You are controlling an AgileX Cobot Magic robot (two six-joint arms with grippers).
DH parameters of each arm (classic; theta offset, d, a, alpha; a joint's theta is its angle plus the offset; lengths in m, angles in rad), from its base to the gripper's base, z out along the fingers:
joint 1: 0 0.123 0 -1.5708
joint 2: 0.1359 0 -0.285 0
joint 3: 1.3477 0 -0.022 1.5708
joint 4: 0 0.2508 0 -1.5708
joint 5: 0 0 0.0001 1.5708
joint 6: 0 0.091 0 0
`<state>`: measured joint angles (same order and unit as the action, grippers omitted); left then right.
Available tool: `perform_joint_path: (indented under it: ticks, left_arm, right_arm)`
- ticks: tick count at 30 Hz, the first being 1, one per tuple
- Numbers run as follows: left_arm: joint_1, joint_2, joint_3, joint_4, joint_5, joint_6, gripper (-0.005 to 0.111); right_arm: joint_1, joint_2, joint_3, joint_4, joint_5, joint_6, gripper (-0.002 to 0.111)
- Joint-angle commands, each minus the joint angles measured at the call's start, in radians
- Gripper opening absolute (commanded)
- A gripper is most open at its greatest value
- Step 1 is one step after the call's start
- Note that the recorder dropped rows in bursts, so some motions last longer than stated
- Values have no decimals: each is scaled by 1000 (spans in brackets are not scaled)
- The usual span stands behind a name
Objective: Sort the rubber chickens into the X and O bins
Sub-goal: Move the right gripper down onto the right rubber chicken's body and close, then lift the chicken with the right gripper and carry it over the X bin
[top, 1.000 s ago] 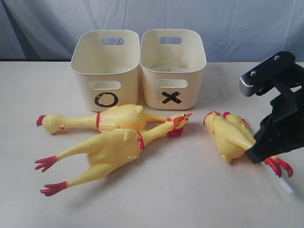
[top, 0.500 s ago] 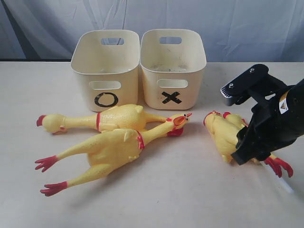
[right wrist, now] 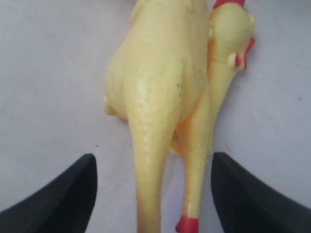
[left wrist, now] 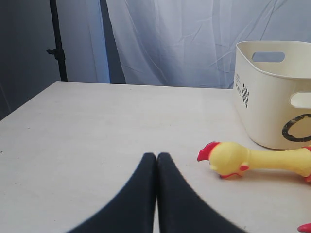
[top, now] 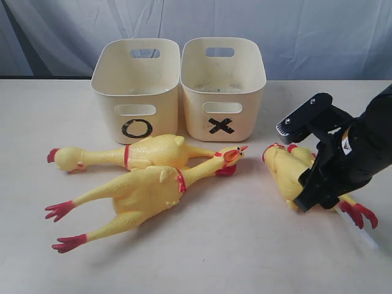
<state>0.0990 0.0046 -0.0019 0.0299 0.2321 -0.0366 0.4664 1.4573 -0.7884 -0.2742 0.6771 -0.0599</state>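
Observation:
Two cream bins stand at the back, the O bin (top: 136, 86) on the left and the X bin (top: 222, 86) beside it. In front of them lie two long rubber chickens (top: 144, 153) (top: 141, 193), the front one's neck across the back one's legs. Two shorter chickens (top: 286, 171) lie side by side to the right. My right gripper (top: 313, 197) is low over their legs. It is open, and in the right wrist view the gripper (right wrist: 153, 194) straddles the yellow legs of the nearer short chicken (right wrist: 155, 82). My left gripper (left wrist: 156, 159) is shut and empty over the table, near a long chicken's head (left wrist: 226, 159) and the O bin (left wrist: 272, 97).
The table (top: 245, 257) ends at a pale curtain (top: 306, 30) behind the bins. A red foot (top: 361, 214) of a short chicken sticks out past my right arm. A dark stand (left wrist: 57, 43) rises beyond the table's far edge in the left wrist view.
My right arm has swung left and lowered, bringing its open gripper over the short chickens' legs. The chickens and bins have not moved.

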Motion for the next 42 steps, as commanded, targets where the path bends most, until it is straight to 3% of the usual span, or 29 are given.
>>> perform_joint_path:
  ticks: [1,20,34,42]
  left_arm:
    - [0,-5,2,1,-7,-4,0]
    - [0,-5,2,1,-7,-4,0]
    - [0,-5,2,1,-7,-4,0]
    - [0,-5,2,1,-7,-4,0]
  right_arm:
    - [2,43,-5,-13,-37,9,64]
    - [2,115,-5,-33,-54,60,62]
    - [2,115,-5,-32,-55,84,-1]
    - [2,88,-5,-4,-53,88,-1]
